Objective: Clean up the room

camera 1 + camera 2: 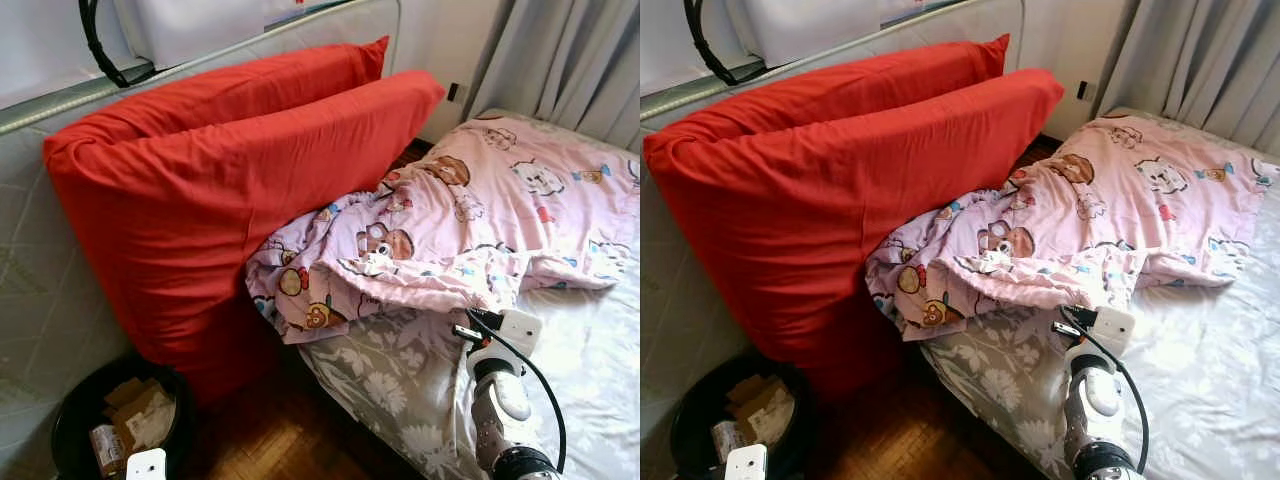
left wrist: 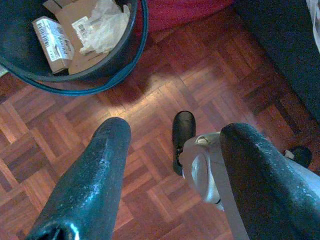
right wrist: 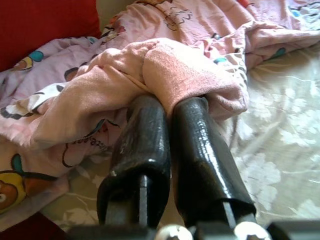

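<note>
Right pincer (image 3: 165, 107) clamped on pink blanket (image 1: 470, 215) at bed (image 1: 600, 360) edge, left pincer (image 2: 175, 150) spread wide above parquet floor (image 2: 210, 65), beside black bin (image 2: 127, 47)

Pink cartoon-bear blanket (image 1: 480, 220), red folded mattress

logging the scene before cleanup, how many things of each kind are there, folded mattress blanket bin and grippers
red folded mattress: 1
pink cartoon blanket: 1
black bin holding cardboard scraps: 1
grippers: 2, left gripper open above the floor, right gripper shut on the blanket
total: 5
</note>
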